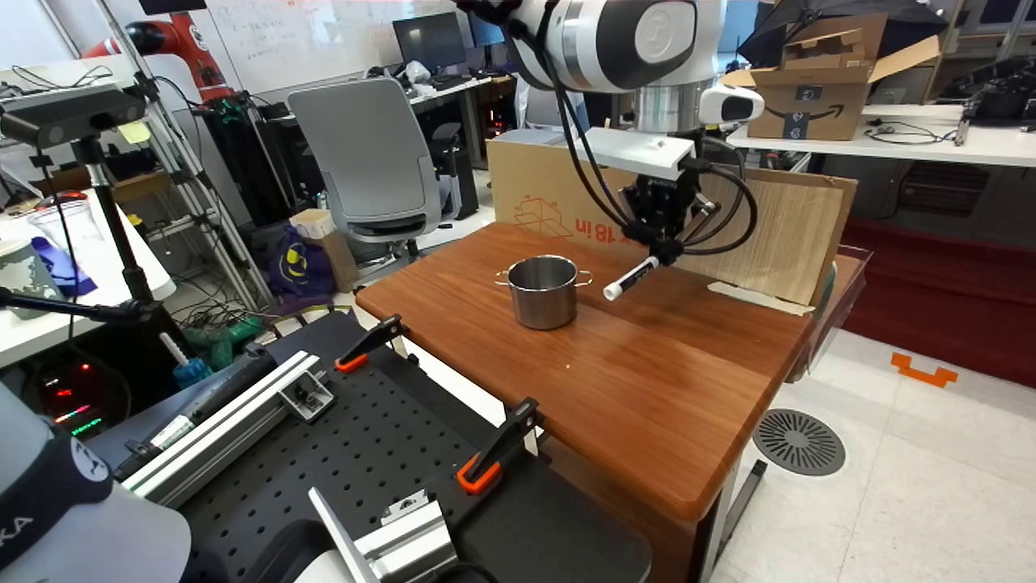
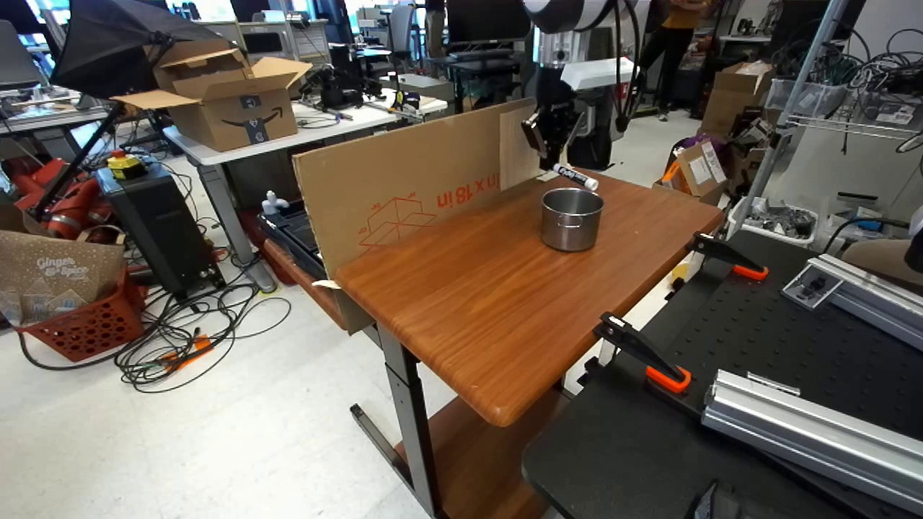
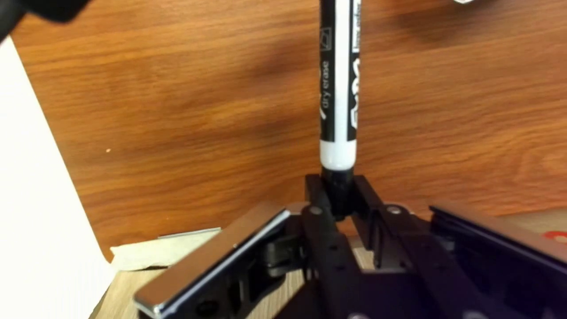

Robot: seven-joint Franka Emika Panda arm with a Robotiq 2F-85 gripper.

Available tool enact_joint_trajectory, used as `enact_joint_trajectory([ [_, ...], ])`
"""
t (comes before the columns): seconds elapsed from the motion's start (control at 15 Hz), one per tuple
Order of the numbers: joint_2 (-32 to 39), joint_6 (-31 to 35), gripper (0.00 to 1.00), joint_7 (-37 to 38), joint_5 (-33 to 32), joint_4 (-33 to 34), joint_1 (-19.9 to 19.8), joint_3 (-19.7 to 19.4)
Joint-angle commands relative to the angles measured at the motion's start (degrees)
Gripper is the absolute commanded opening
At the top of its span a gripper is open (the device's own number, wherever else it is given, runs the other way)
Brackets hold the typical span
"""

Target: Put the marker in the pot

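Holding marker (image 3: pixel 339 88) aloft | claw (image 3: pixel 339 190) above table (image 1: pixel 639 397) | pot (image 1: pixel 545 308) near

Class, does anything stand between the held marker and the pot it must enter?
Nothing visible does: in both exterior views, no object separates the marker from the pot, though the pot's rim may need clearing.

A black dry-erase marker (image 3: pixel 339 88) shows a white stripe and white lettering; the stockpot (image 1: pixel 545 301) shines silver; reddish-brown grain streaks the wooden tabletop (image 1: pixel 647 389). The tan cardboard panel (image 2: pixel 411 173) carries red print; black clamps (image 1: pixel 506 437) end in orange; holes dot the black pegboard (image 1: pixel 356 470).
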Motion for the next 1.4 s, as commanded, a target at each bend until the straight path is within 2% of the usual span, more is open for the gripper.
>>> enact_joint_trajectory([
  [0.0,-7.6,1.4,0.05,0.6,-2.0,-7.1,-0.1,0.3],
  [0.27,-15.4,4.4,0.05,2.1,-3.2,-15.1,1.0,0.2],
  [0.53,-21.3,10.6,0.05,5.2,-2.6,-22.4,2.0,0.4],
  [0.73,-24.5,20.2,0.05,8.6,-2.4,-27.6,2.6,0.2],
  [0.93,-26.1,29.0,0.05,12.8,-5.4,-31.9,3.9,-1.1],
  [1.13,-26.2,36.2,0.05,19.7,-12.1,-35.2,6.6,-4.5],
  [1.33,-25.4,41.8,0.05,26.5,-19.2,-36.7,11.7,-11.2],
])
